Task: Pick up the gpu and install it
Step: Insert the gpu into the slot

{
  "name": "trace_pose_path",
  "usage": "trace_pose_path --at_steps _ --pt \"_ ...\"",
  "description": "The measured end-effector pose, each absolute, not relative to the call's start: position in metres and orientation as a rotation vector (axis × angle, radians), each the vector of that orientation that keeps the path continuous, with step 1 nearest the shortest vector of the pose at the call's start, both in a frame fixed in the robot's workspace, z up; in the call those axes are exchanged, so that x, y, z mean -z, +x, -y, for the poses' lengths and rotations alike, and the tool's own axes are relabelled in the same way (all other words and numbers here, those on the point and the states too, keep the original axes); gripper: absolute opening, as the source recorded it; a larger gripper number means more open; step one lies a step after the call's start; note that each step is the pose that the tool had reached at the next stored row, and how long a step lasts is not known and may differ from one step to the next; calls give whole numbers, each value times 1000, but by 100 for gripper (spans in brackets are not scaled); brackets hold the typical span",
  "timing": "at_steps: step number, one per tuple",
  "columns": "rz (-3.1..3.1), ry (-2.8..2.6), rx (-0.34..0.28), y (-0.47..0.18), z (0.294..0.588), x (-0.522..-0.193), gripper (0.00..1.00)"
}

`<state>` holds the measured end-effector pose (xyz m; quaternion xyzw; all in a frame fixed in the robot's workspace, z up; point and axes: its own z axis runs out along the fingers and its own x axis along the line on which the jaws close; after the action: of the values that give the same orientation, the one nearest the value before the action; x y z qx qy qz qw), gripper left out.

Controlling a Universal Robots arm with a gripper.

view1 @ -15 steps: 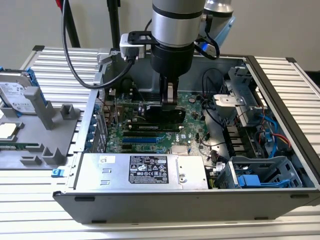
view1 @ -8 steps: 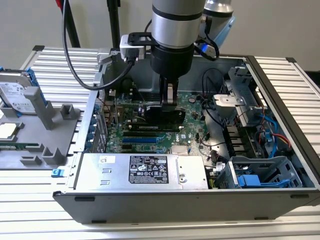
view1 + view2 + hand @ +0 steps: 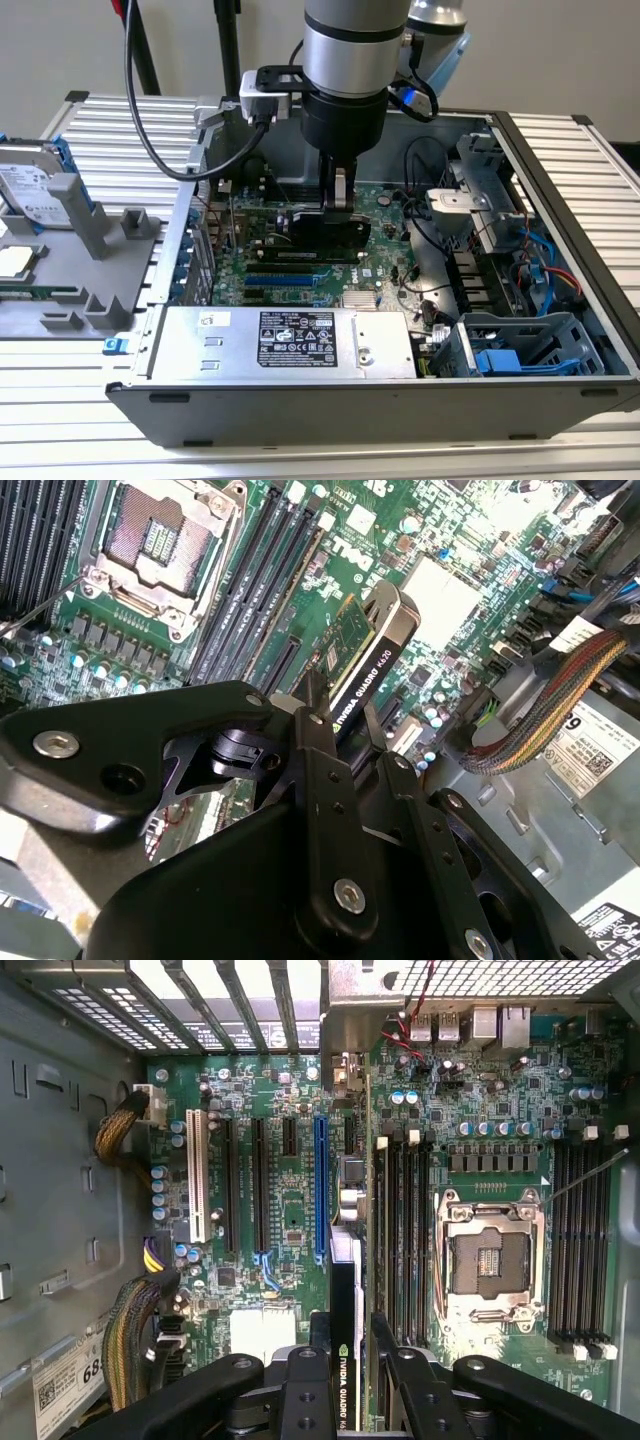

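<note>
My gripper point(image 3: 338, 203) is down inside the open computer case point(image 3: 560, 180) and is shut on the gpu point(image 3: 325, 235). The gpu is a thin card with a black cover and a green board face. It stands on its long edge low over the green motherboard point(image 3: 290, 262). In the second wrist view the gpu point(image 3: 362, 652) sticks out past my fingertips point(image 3: 317, 708). In the first wrist view the gpu point(image 3: 345, 1280) is edge-on, between the long blue slot point(image 3: 320, 1190) and the black memory slots point(image 3: 400, 1230). I cannot tell whether it touches a slot.
An empty processor socket point(image 3: 490, 1260) lies beside the memory slots. A silver power supply point(image 3: 290, 342) lines the case's near wall, and a drive cage point(image 3: 520, 345) with cables point(image 3: 545, 265) is at the exterior view's right. A hard drive point(image 3: 30, 190) rests on a grey fixture point(image 3: 90, 280) outside.
</note>
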<state>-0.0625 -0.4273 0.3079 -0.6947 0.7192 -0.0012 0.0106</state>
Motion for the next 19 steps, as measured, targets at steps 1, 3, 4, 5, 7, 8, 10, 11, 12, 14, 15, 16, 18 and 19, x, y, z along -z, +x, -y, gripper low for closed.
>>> trace_pose_path --at_steps 1,3,4,5,7,8,10,11,12,14,15,16,18,19 --pt "-2244 -2168 4 -62 427 -308 0" --pt "-2244 -2168 4 -62 427 -308 0" --pt "-2244 -2168 4 -62 427 -308 0" --pt "-2244 -2168 4 -62 427 -308 0" --pt "-2244 -2168 4 -62 427 -308 0" --pt "-2244 -2168 4 -62 427 -308 0" --pt "-2244 -2168 4 -62 427 -308 0" --pt "-2244 -2168 4 -62 427 -307 0" --pt "-2244 -2168 4 -62 427 -307 0" --pt "-2244 -2168 4 -62 427 -306 0" --pt "-2244 -2168 4 -62 427 -306 0" --pt "-2244 -2168 4 -62 427 -305 0" --pt "-2244 -2168 4 -62 427 -304 0" --pt "-2244 -2168 4 -62 427 -304 0"
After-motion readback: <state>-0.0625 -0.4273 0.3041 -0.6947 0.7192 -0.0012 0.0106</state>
